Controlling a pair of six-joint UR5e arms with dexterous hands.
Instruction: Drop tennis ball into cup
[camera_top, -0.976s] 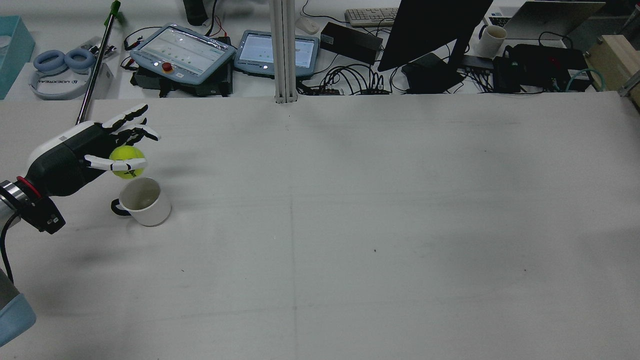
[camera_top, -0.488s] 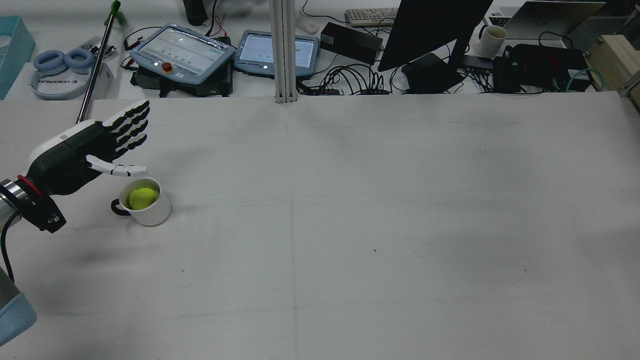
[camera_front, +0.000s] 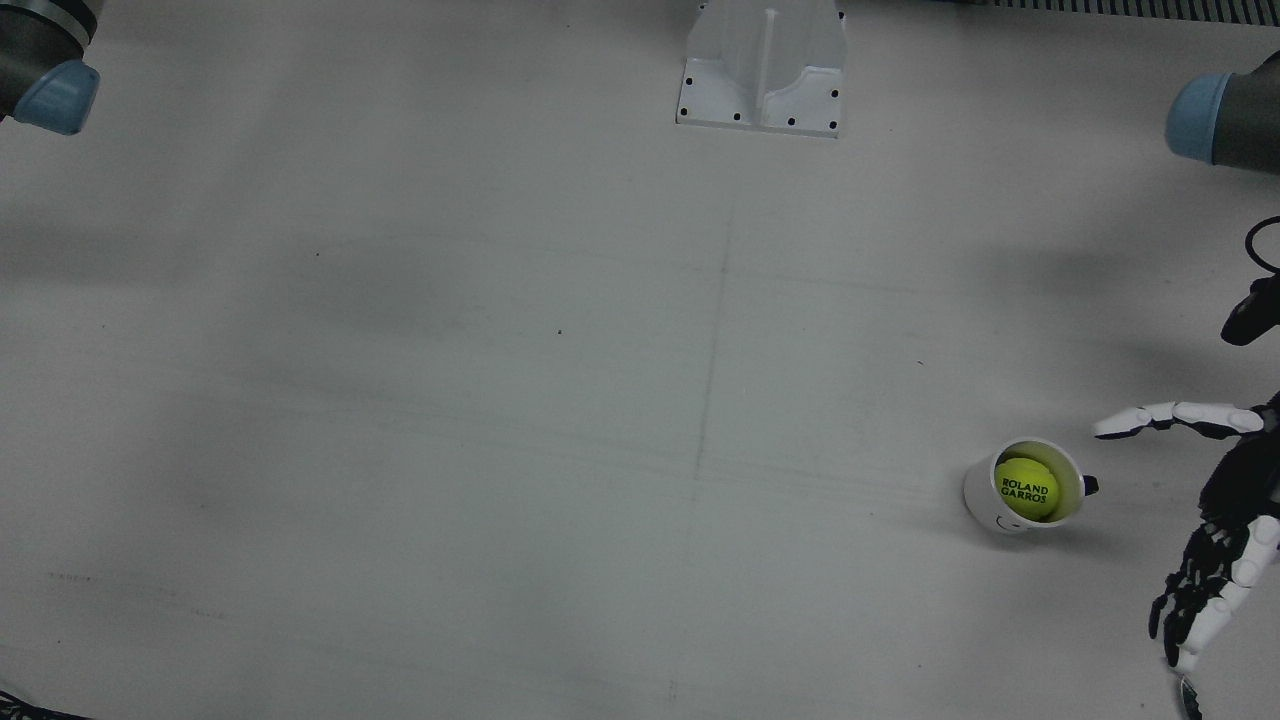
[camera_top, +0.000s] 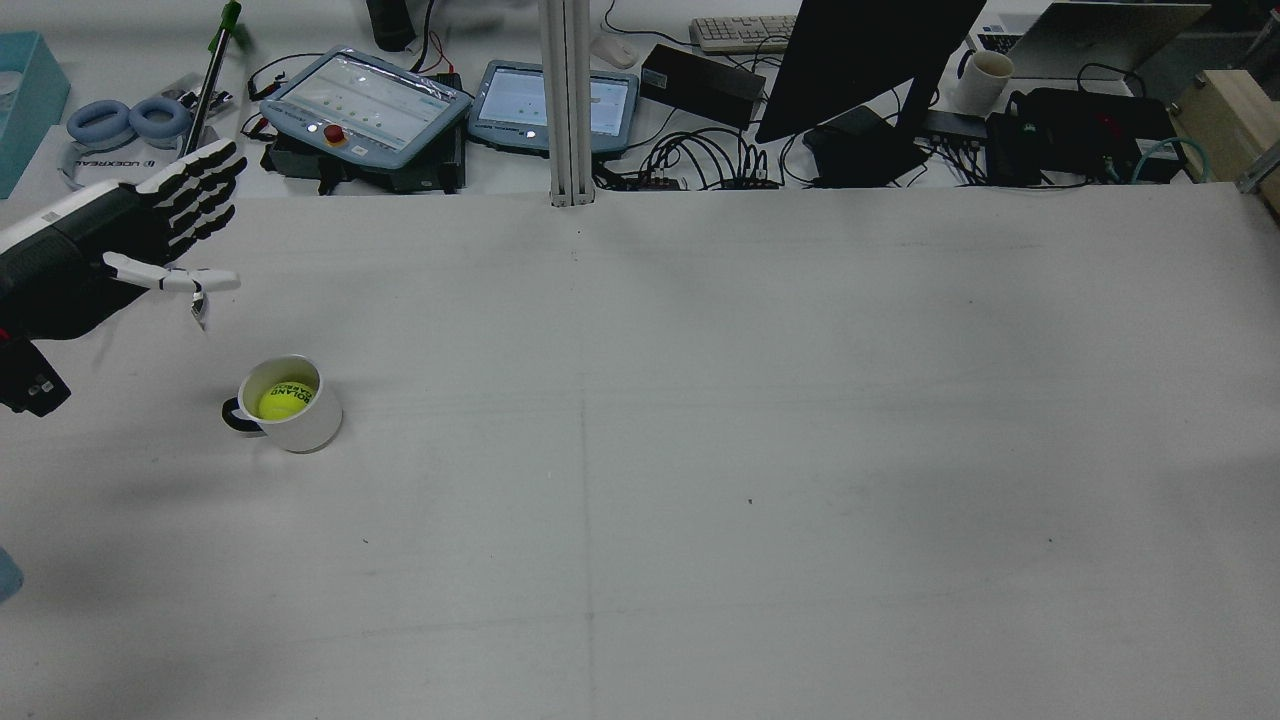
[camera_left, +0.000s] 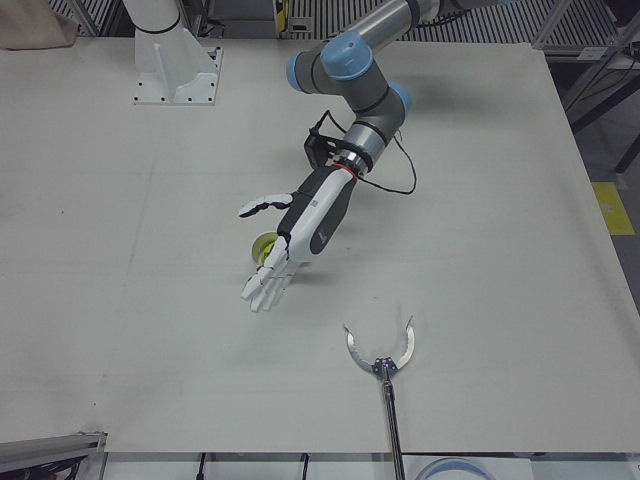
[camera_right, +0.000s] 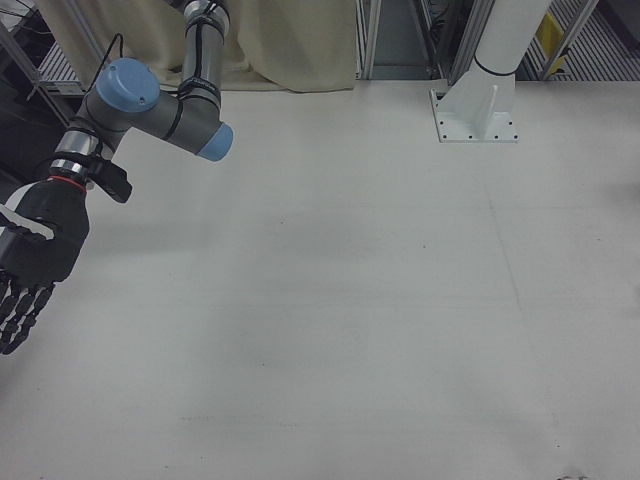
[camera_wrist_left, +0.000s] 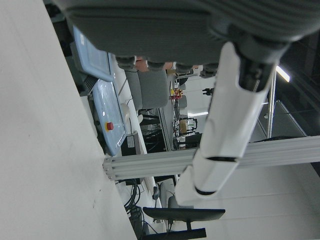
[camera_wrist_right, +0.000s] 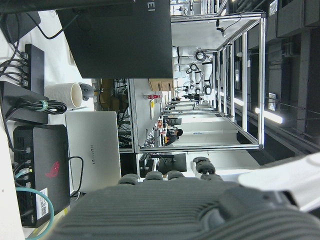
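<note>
- My left hand (camera_top: 120, 245) hung empty at the table's left edge in the rear view, fingers (camera_top: 200, 190) straight and spread, thumb held out to the side, nothing pinched.
- The cup (camera_top: 290, 405) stood upright below and just right of those fingertips, well apart from them, handle pointing toward my arm.
- The ball (camera_top: 285, 398) sat inside the cup, below the rim; from overhead it filled most of the mouth (camera_front: 1028, 487).
- I judged the drop done, with only the retreat left.
- The risk I saw: a low sweep of the thumb or fingertips across the cup could catch the rim or handle, tip it and roll the ball out. A light mug would not resist much.
- A grabber tool (camera_left: 380, 352) lay on the table beyond my fingertips; reaching forward carelessly could knock it.
- My right hand (camera_right: 30, 270) hung at the far side, well apart from the cup, fingers extended and close together, holding nothing.
</note>
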